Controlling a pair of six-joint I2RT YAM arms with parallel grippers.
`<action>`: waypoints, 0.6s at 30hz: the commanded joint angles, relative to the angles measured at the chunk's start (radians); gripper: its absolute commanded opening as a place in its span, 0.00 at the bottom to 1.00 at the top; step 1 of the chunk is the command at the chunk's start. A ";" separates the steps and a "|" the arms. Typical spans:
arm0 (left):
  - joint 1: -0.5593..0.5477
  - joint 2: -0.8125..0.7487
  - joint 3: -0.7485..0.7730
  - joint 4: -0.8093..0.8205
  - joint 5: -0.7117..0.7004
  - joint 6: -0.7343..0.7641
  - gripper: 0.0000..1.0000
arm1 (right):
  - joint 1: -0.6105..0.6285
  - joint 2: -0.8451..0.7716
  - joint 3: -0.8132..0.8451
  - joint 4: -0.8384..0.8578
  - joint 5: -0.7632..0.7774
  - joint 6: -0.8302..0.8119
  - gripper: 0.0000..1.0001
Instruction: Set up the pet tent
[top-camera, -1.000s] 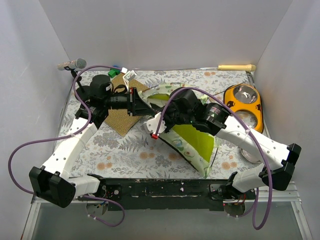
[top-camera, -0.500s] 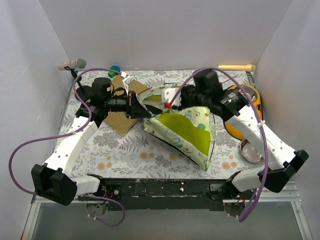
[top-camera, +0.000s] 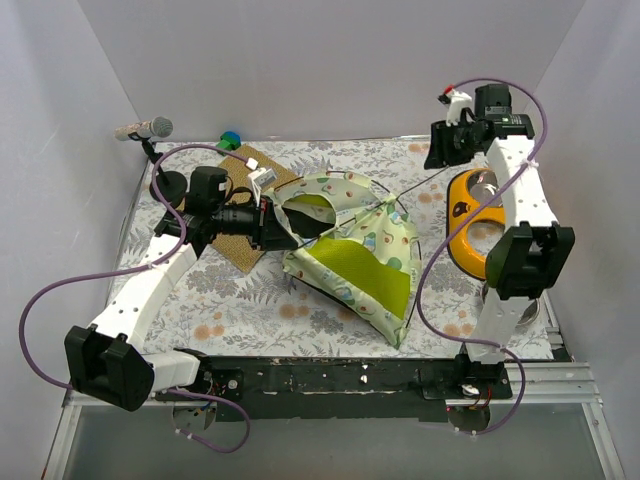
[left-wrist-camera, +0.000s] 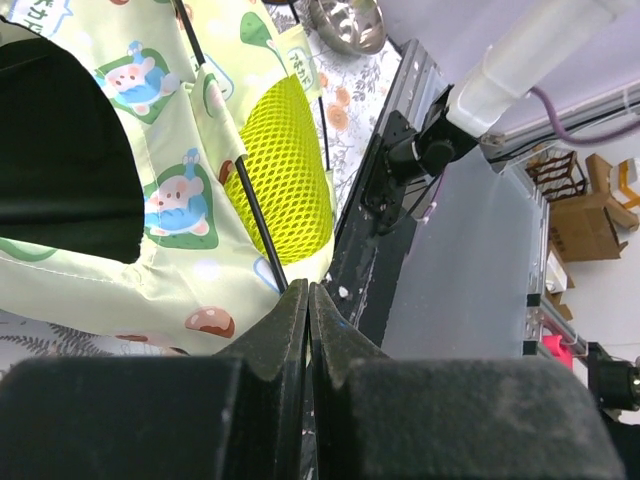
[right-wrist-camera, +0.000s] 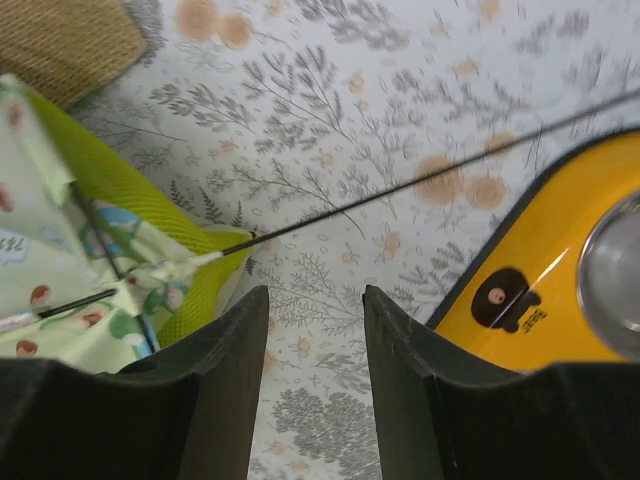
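Cream-green fabric of the pet tent (top-camera: 360, 250) is sitting in the middle of the bench (top-camera: 250, 300), partly raised. A dark opening is showing on its left side and a lime mesh panel on its near side.

Left hand (left-wrist-camera: 308, 292) is reaching in from the left at the tent's left edge, with its fingers pressed fully together. In the left wrist view a thin black pole (left-wrist-camera: 252, 200) is running down the printed fabric straight into the closed tips, so the hand is pinching the pole at its end.

Right hand (right-wrist-camera: 315, 295) is hovering over the far right corner, well apart from the tent. Its fingers are standing apart with nothing between them.

The same pole (right-wrist-camera: 400, 185) is sticking out from the tent's top toward the far right, passing the orange bowl stand (top-camera: 468, 240).

Brown woven mat (top-camera: 235, 240) is lying under the left arm, just beside the tent's left side.
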 joint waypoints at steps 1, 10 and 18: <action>0.005 -0.018 -0.011 -0.048 -0.011 0.088 0.00 | -0.050 0.063 -0.030 -0.066 -0.014 0.332 0.51; 0.005 -0.007 0.001 -0.095 -0.022 0.128 0.00 | -0.066 0.219 -0.042 0.025 0.049 0.522 0.52; 0.005 0.019 0.012 -0.110 -0.022 0.144 0.00 | -0.066 0.339 0.085 0.062 -0.008 0.582 0.54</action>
